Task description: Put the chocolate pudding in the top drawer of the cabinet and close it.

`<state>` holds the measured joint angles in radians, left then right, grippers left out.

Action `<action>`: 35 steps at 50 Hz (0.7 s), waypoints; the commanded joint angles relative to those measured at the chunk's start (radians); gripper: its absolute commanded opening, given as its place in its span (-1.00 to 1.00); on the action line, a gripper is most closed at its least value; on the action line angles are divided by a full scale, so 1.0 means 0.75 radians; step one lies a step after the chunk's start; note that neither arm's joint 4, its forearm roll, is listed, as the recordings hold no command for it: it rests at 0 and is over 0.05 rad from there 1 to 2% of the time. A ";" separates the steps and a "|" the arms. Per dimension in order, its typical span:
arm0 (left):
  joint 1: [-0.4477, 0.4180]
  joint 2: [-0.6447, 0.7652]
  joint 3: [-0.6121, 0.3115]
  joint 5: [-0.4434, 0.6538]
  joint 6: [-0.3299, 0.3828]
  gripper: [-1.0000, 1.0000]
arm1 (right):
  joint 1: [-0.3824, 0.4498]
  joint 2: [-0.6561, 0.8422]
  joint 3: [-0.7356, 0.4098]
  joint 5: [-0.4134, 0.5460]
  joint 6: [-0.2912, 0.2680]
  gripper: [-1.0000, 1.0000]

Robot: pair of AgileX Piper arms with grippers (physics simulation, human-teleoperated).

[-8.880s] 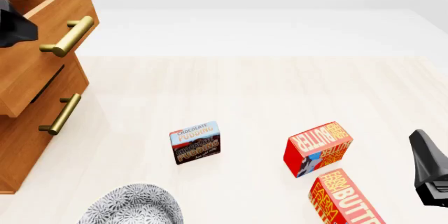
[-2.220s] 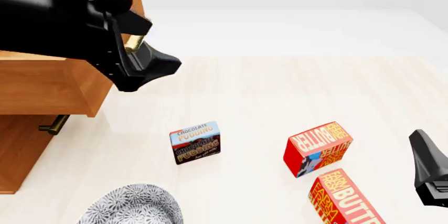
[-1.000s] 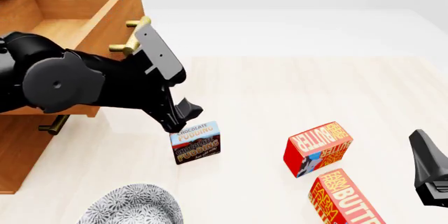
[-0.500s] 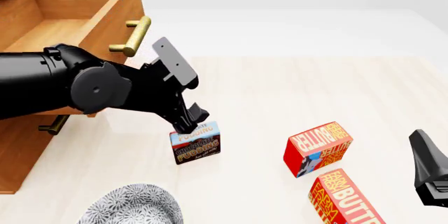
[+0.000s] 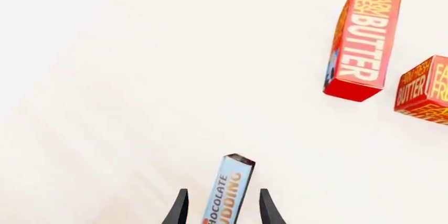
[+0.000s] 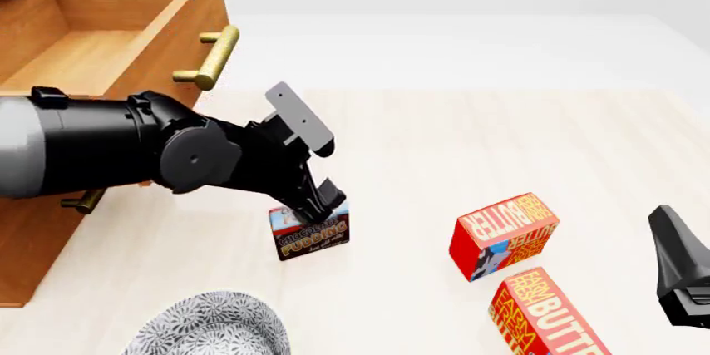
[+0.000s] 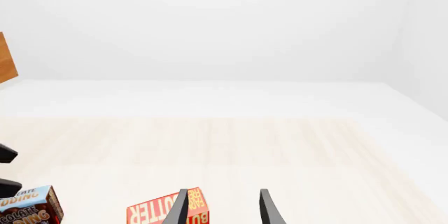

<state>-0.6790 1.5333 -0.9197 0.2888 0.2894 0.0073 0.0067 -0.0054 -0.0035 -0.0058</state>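
Since half a second ago the left gripper [image 6: 319, 203] has dropped farther onto the chocolate pudding [image 6: 311, 234], which stands on edge on the pale wood-grain table [image 6: 466, 139]. Its slim black fingers [image 5: 179, 211] are spread on either side of the flat box's narrow light-blue top; they seem not to touch it yet. Off to the gripper's right sit two glossy red-orange butter boxes [image 6: 503, 236]. Behind it the top drawer [image 6: 122, 47] of the light-brown cabinet [image 6: 28, 239] stands pulled out. The right gripper [image 7: 222, 208] hangs with fingers parted, empty.
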 commanded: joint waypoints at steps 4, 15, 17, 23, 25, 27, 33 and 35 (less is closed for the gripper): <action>-0.026 0.080 0.034 -0.064 -0.082 1.00 | -0.001 -0.002 0.001 0.001 0.000 1.00; -0.013 0.108 0.062 -0.100 -0.095 1.00 | -0.001 -0.002 0.001 0.000 0.000 1.00; -0.011 0.117 0.070 -0.112 -0.094 1.00 | -0.001 -0.002 0.001 0.000 0.000 1.00; -0.011 0.135 0.089 -0.137 -0.099 1.00 | -0.001 -0.002 0.001 0.000 0.000 1.00; -0.008 0.134 0.089 -0.138 -0.099 1.00 | -0.001 -0.002 0.001 0.000 0.000 1.00; -0.003 0.133 0.092 -0.142 -0.099 1.00 | -0.001 -0.002 0.001 0.000 0.000 1.00; 0.006 0.137 0.098 -0.149 -0.098 1.00 | -0.001 -0.002 0.001 0.000 0.000 1.00; -0.001 0.140 0.090 -0.140 -0.112 1.00 | -0.001 -0.002 0.001 0.000 0.000 1.00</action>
<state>-0.6841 1.6200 -0.8751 0.2100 0.2315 0.0075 0.0065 -0.0054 -0.0036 -0.0061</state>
